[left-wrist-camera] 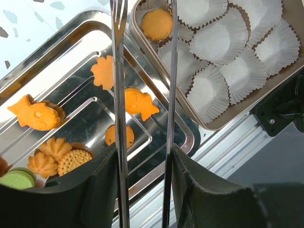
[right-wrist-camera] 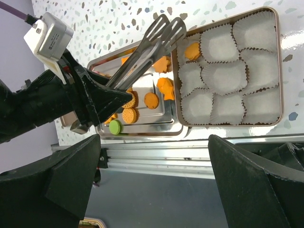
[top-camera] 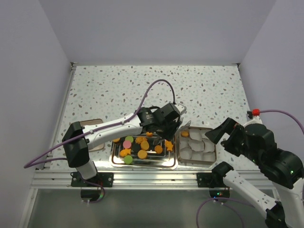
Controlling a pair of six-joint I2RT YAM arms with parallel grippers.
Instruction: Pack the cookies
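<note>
Several cookies (top-camera: 141,146), mostly orange with a pink and two green discs, lie in a shiny steel tray (top-camera: 114,161). One orange cookie (left-wrist-camera: 156,23) sits in a white paper cup in the box (right-wrist-camera: 279,71) of cups to the right. My left gripper (left-wrist-camera: 142,161) holds metal tongs (left-wrist-camera: 118,95), whose two arms stand apart with nothing between them. The tongs' slotted tips (right-wrist-camera: 164,31) hover over the boundary of tray and box. A fish-shaped cookie (left-wrist-camera: 138,102) lies below the tongs. My right gripper (right-wrist-camera: 154,156) is open and empty, near the table's front edge.
The box (top-camera: 213,154) holds several empty crinkled paper cups (left-wrist-camera: 223,40). An aluminium rail (right-wrist-camera: 190,152) runs along the front of the table. A brown-rimmed object (top-camera: 92,124) lies left of the steel tray, partly under the left arm.
</note>
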